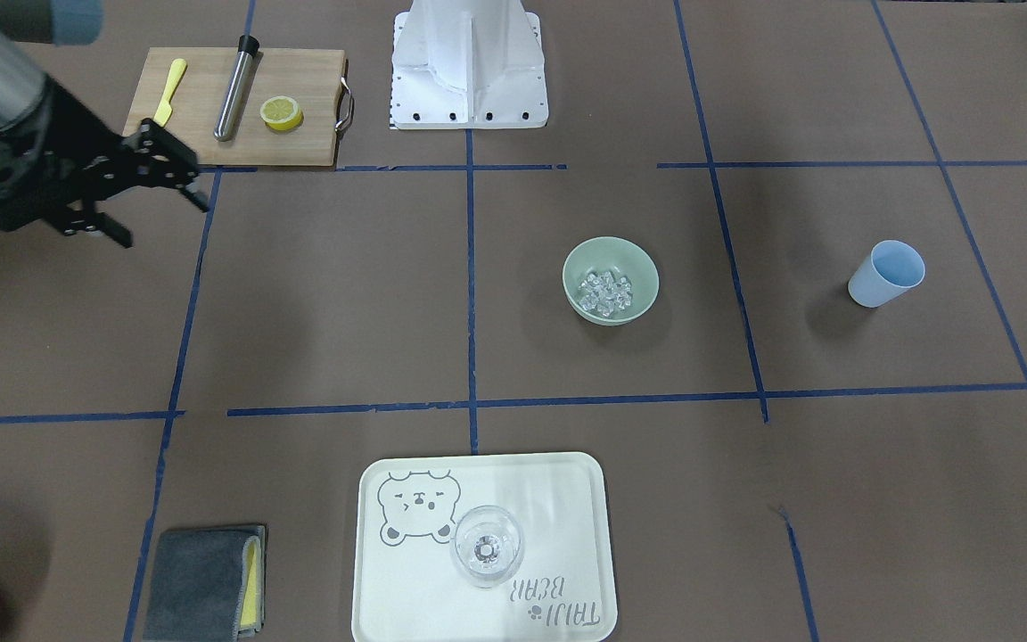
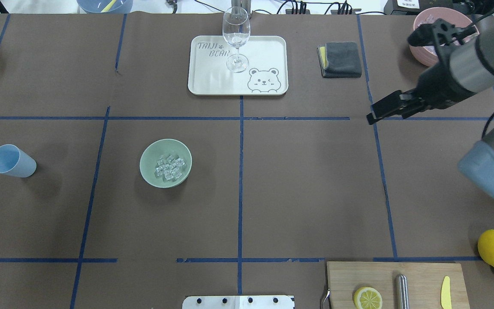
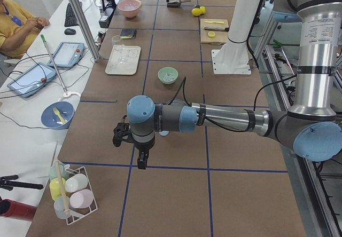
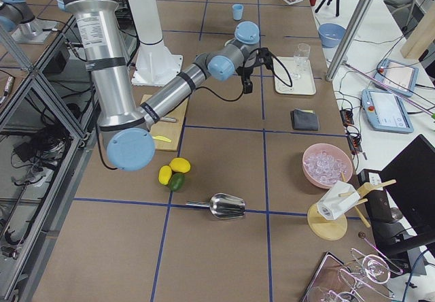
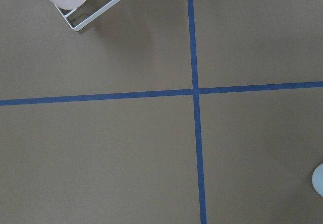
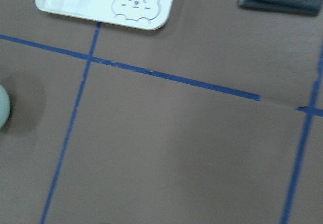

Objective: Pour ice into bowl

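The right gripper, jaws spread and empty, is held well apart from the sage-green bowl. The left gripper's jaws cannot be judged. The ice cubes are heaped inside the bowl and could be spilled if it were clipped by a passing arm.

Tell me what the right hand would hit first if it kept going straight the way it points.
Probably the bare brown paper-covered table, near the blue tape line. The right hand points mostly downward, with nothing in between; depth is unclear.
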`<action>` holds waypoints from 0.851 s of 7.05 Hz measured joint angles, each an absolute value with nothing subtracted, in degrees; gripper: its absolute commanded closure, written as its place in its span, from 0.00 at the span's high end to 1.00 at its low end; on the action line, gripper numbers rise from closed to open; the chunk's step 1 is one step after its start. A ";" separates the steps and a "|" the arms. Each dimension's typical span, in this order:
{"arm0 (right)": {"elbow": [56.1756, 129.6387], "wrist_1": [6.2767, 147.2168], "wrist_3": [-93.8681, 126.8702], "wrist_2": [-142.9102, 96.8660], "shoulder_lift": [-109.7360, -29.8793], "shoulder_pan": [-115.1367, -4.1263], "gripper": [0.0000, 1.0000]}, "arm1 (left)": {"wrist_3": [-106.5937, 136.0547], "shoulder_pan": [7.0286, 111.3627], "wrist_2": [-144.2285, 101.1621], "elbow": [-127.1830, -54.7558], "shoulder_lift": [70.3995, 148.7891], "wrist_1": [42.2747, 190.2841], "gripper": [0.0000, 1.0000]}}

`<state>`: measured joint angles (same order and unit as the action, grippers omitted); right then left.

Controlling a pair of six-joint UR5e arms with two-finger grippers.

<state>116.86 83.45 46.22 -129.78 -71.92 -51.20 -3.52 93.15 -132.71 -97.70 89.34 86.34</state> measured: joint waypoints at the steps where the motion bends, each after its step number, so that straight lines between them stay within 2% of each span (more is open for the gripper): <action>1: 114.98 85.06 53.83 -121.97 -64.74 -43.57 1.00 | -3.52 93.16 -132.71 -97.70 89.37 86.52 1.00; 3: 105.18 93.70 61.76 -111.39 -48.06 -34.79 1.00 | -3.51 93.17 -132.71 -97.62 89.38 86.86 1.00; 6: 81.65 95.62 72.15 -93.10 -28.42 -25.27 1.00 | -3.44 93.12 -132.71 -97.61 89.44 87.00 1.00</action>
